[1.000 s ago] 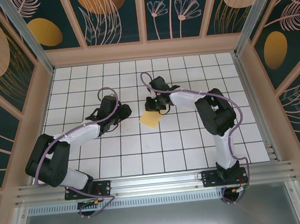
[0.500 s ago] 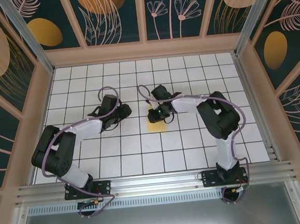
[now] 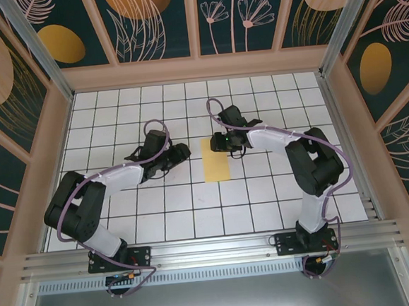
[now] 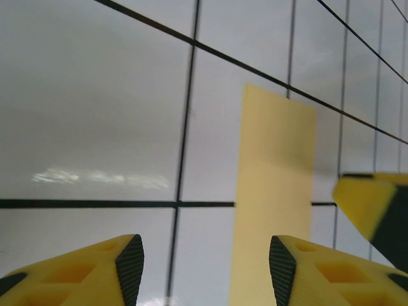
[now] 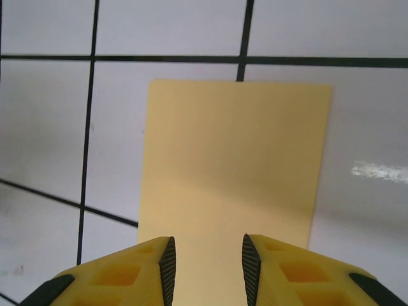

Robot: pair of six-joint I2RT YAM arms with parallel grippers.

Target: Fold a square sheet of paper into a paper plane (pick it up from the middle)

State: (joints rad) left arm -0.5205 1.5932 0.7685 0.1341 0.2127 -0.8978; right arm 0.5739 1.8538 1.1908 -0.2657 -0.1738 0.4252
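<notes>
Two grippers, both empty: left gripper (image 4: 204, 268) spread wide, right gripper (image 5: 205, 261) open by a narrow gap. One yellow sheet of paper (image 3: 215, 159) lies flat on the table (image 3: 195, 210) between them, its near end hidden in both wrist views

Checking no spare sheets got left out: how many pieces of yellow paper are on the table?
1. The yellow paper lies flat near the middle of the table, between the left gripper and the right gripper. A sheet beneath it could be hidden.
</notes>
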